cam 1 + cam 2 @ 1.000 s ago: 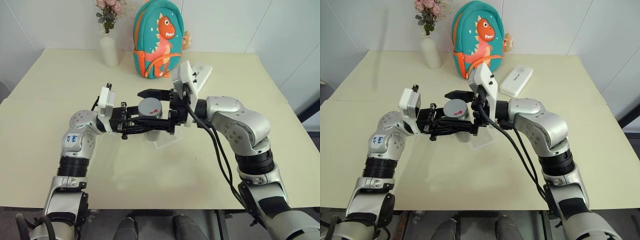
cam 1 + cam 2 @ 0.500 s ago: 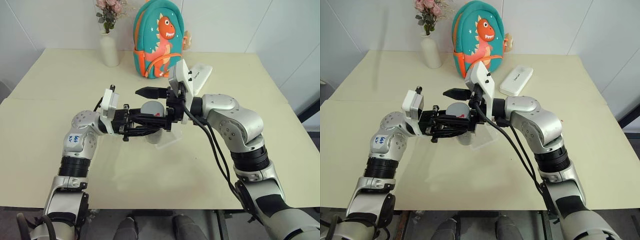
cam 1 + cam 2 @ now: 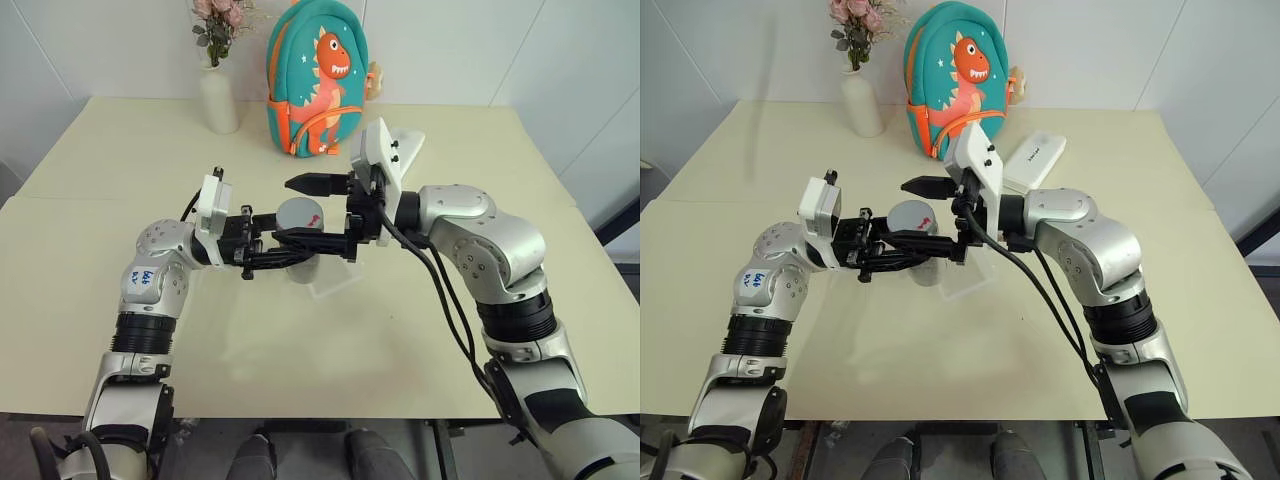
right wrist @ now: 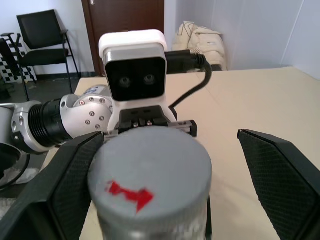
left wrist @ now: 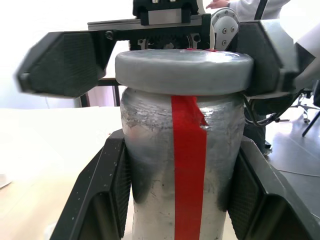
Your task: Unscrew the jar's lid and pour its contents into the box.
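Observation:
My left gripper point(image 3: 288, 246) is shut on the body of the jar point(image 5: 180, 190), a silvery cylinder with a red strip, and holds it upright above the table. The flat grey lid point(image 4: 150, 175) sits on top of the jar, marked with a red scrap. From the other side, my right gripper point(image 3: 312, 212) stands open around the lid. Its fingers point(image 4: 280, 175) flank the lid with a gap on at least one side. The box point(image 3: 336, 278), a shallow clear tray, lies on the table just below and behind the jar.
At the table's far side stand a white vase point(image 3: 218, 98) with flowers and a teal dinosaur backpack point(image 3: 315, 80). A white oblong case point(image 3: 1035, 165) lies behind my right wrist. The table point(image 3: 300, 350) has bare surface in front of the arms.
The right wrist has turned slightly around the lid, its fingers still wide. The left gripper and the jar have stayed in place.

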Robot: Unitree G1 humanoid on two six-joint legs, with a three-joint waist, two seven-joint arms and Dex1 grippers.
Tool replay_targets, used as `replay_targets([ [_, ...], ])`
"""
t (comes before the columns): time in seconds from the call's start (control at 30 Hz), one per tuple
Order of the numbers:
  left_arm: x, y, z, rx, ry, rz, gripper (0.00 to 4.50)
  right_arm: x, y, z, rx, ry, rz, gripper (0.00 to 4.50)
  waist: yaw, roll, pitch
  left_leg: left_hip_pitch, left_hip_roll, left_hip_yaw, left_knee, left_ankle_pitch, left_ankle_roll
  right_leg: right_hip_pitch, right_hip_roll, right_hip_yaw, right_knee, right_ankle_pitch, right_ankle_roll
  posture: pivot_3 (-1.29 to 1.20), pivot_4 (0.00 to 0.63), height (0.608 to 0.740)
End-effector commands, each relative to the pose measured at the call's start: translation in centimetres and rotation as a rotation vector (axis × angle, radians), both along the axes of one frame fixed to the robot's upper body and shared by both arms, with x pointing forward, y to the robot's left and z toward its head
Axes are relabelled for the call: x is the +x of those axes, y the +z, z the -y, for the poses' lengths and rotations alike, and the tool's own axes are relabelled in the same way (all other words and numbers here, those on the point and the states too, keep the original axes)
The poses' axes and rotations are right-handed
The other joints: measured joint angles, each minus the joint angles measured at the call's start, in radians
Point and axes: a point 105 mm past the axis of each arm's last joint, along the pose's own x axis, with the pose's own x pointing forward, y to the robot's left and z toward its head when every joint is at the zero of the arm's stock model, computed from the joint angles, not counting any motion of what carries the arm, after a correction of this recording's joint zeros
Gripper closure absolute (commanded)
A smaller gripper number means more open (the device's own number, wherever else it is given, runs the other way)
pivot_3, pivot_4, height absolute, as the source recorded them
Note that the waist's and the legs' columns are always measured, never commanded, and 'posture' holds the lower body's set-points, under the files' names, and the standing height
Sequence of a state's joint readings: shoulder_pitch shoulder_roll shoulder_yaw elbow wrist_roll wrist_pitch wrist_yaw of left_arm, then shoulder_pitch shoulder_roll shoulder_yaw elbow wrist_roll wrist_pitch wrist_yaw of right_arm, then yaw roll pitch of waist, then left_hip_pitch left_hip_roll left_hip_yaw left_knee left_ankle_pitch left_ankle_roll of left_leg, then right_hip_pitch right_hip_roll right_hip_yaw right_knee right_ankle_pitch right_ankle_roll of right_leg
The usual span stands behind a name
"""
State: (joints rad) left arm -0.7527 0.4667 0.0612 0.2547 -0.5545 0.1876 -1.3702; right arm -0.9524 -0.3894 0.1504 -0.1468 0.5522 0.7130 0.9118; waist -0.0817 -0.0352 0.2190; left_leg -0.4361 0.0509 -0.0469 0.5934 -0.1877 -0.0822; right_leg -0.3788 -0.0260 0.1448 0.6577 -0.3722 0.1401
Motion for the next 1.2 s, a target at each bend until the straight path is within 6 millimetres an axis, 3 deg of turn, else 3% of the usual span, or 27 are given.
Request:
replay_targets([
  [0.03,-0.4,0.9,-0.5,-0.015,0.0,0.054,2.32,0.1,0.6,1.2,0.007,-0.04,0.026,0.03,0.0,0.0,0.0,0.0,0.0,0.0,0.0,0.0,0.0,0.0,0.0,0.0,0.0,0.0,0.0,0.0,0.15,0.74],
  [0.6,-0.3,0.6,-0.7,-0.011,0.009,0.046,2.32,0.3,0.7,3.2,-0.015,-0.105,0.036,0.03,0.001,0.0,0.0,0.0,0.0,0.0,0.0,0.0,0.0,0.0,0.0,0.0,0.0,0.0,0.0,0.0,0.15,0.74],
  [0.87,-0.2,0.5,-1.0,-0.018,0.023,0.027,2.32,-0.9,0.4,4.3,-0.046,-0.085,0.018,0.03,0.004,0.0,0.0,-0.001,0.0,0.0,0.0,0.0,0.0,0.0,0.0,0.0,-0.001,0.0,0.0,0.0,0.15,0.74],
  [1.2,-0.1,0.5,-0.1,-0.011,-0.017,0.037,2.32,-1.5,1.6,2.7,0.022,-0.034,0.025,0.03,0.003,0.0,0.0,-0.001,0.0,0.0,0.0,0.0,0.0,0.0,0.0,0.0,0.0,0.0,0.0,0.0,0.15,0.74],
])
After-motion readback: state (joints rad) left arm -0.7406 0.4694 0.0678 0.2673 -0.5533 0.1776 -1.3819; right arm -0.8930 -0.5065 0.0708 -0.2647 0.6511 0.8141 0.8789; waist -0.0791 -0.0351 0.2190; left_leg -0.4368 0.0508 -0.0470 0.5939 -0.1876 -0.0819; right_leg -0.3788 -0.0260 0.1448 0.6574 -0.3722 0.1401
